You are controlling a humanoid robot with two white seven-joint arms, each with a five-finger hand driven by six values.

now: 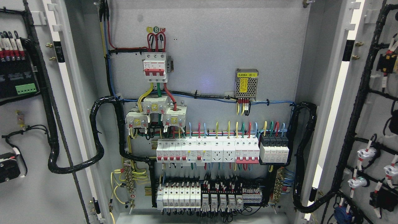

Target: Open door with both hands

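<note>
An electrical cabinet fills the head view with both doors swung wide. The left door [37, 130] shows its inner face with black cable looms and a green terminal block. The right door [370, 124] also shows its inner face, with wired switches and lamps. Between them the grey back panel [211, 46] carries a red-handled main breaker [154, 67], a small power supply [246, 83], and rows of white breakers [208, 151]. Neither of my hands nor any arm appears in the picture.
Thick black cable bundles [99, 133] loop from the panel to each door; the right one [303, 155] hangs near the hinge side. A lower row of breakers and relays [202, 196] sits near the cabinet floor.
</note>
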